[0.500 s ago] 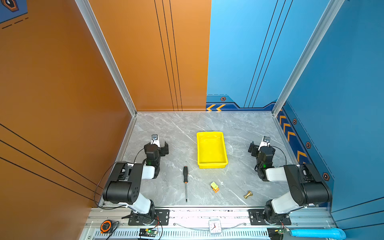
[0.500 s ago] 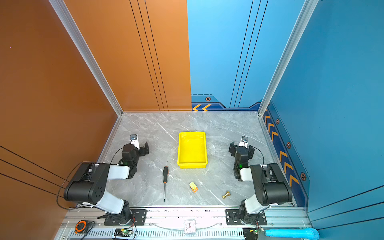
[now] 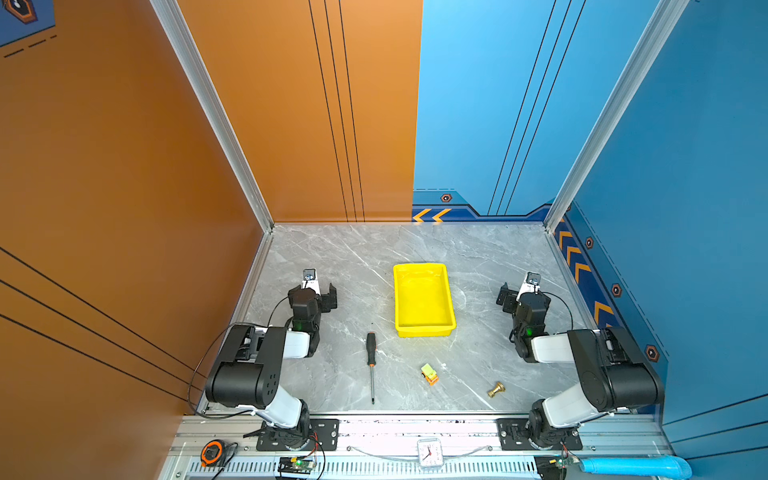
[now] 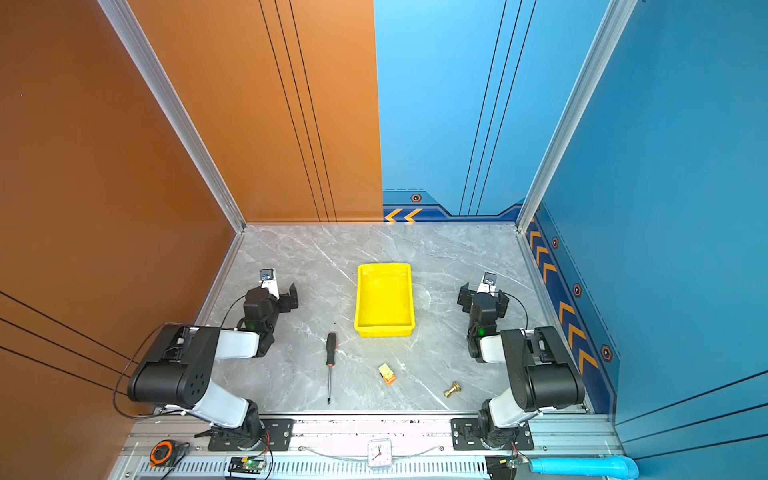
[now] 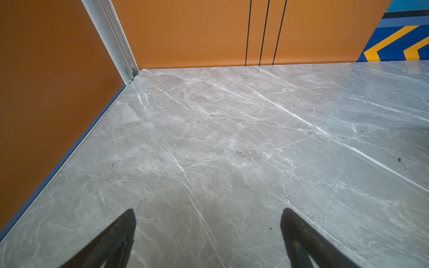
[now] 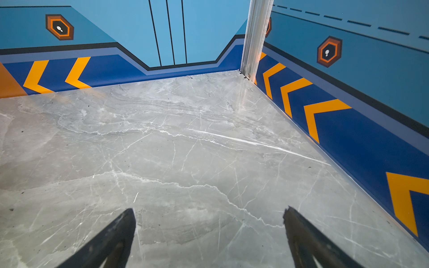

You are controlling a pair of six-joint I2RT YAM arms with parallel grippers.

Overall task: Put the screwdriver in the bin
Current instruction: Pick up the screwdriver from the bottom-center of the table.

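1. Screwdriver (image 3: 371, 365) lies flat on the tabletop (image 3: 353, 257) near the front edge, black handle pointing toward the bin (image 3: 424, 331), tip toward the front rail; same in both top views
2. Bin sits upright mid-tabletop with nothing in it. The screwdriver is just off its front-left corner, near but not touching
3. Left gripper (image 5: 208, 211): jaws spread wide, nothing between them, and its wrist view shows only bare marble below. It hangs to the left of the bin, apart from the screwdriver and a bit further back than the handle
4. Right gripper (image 6: 209, 208): jaws also wide and holding nothing, only bare marble in its wrist view. It sits on the far side of the bin, well apart from the screwdriver
5. Progress, my read: nothing done yet. Neither gripper touches the screwdriver and it is not in the bin
6. Left to do, my read: reach the screwdriver, close on it, lift, carry over the rim, let go inside
7. The left arm looks the closer one. The handle seems the better grip since the shaft is very thin
8. The screwdriver looks about as long as the bin, so it probably needs to go in lengthwise or it may rest on the rim
9. Clutter: a small green-and-orange block (image 3: 429, 373) and a brass piece (image 3: 496, 389) lie front right, off the likely path
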